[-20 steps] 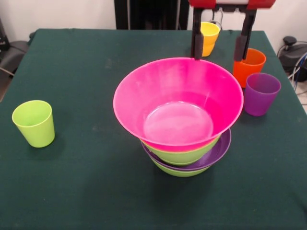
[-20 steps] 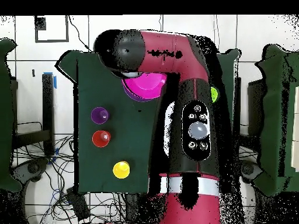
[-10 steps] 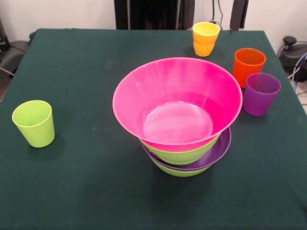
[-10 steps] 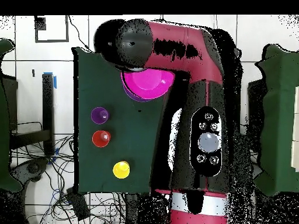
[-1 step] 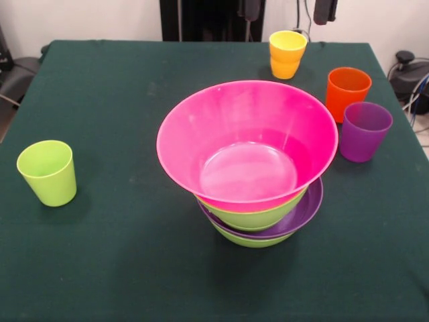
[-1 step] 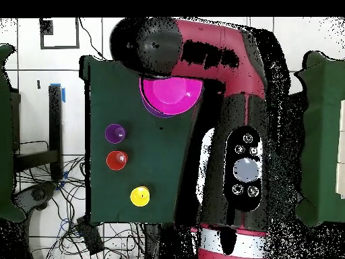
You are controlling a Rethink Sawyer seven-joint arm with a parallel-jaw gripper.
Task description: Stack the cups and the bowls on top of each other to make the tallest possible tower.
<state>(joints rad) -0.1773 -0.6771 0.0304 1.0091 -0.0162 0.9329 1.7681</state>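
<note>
The tower stands mid-table: a wide pink bowl (image 5: 248,144) on top, nested over a lime green bowl (image 5: 258,218), a shallow purple bowl (image 5: 307,209) and another lime green bowl (image 5: 249,240). Four cups stand apart from it: lime green (image 5: 47,172) at the left, yellow-orange (image 5: 287,54) at the far side, and orange (image 5: 347,92) and translucent purple (image 5: 364,131) at the right. My gripper (image 5: 288,12) shows only as two dark fingertips at the top edge. It is open, empty and high above the pink bowl's side of the table. In the overhead view the arm (image 6: 222,81) covers part of the pink bowl (image 6: 168,94).
The dark green table (image 5: 120,255) ends close behind the yellow-orange cup and just right of the purple cup. Cables and a black device (image 5: 409,70) lie beyond the right edge. Overhead, the purple cup (image 6: 115,133), orange cup (image 6: 116,160) and yellow-orange cup (image 6: 140,196) line up near one table edge.
The gripper has risen from straddling the pink bowl's far rim to the top edge, leaving only its tips in sight. Overhead, the arm has swung to the right. Bowls and cups stayed put.
</note>
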